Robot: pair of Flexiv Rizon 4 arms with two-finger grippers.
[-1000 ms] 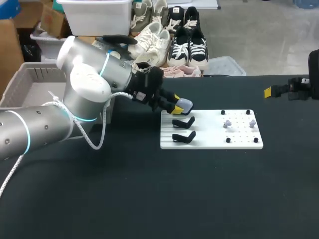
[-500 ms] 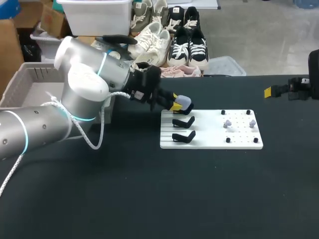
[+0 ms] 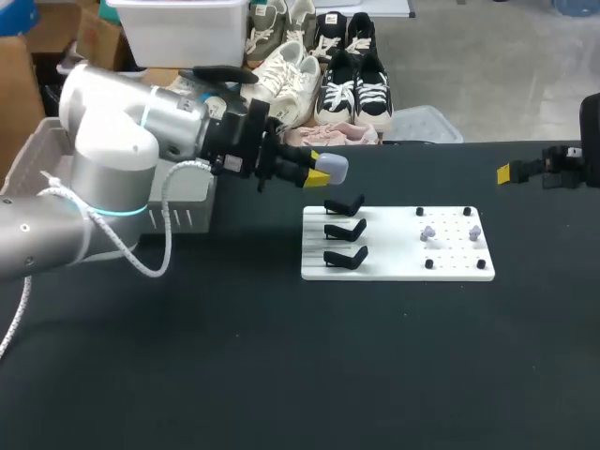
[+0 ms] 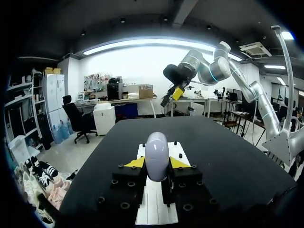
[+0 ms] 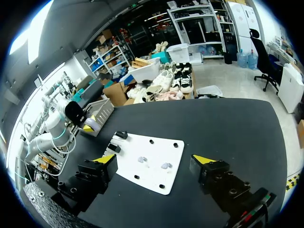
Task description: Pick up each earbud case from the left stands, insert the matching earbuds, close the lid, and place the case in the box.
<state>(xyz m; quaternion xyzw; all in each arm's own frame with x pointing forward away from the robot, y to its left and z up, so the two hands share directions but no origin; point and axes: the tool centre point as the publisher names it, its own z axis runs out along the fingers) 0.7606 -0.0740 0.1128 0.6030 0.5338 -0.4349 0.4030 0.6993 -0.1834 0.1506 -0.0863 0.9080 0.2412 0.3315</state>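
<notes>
On the near white board (image 3: 394, 267), three black stands (image 3: 345, 255) are lining the left side and two lilac earbuds (image 3: 428, 232) are sitting on the right. Just past its far-left corner, the left gripper (image 3: 326, 172) is clamping the lilac earbud case (image 3: 335, 169) above the table. The right gripper (image 5: 156, 160) is hanging at the far right, fingers apart. The grey box (image 3: 47, 155) is sitting far left, its inside largely hidden by the arm.

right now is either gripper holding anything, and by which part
The left gripper pinches the pale lavender rounded earbud case by its two sides; the right gripper holds nothing.
</notes>
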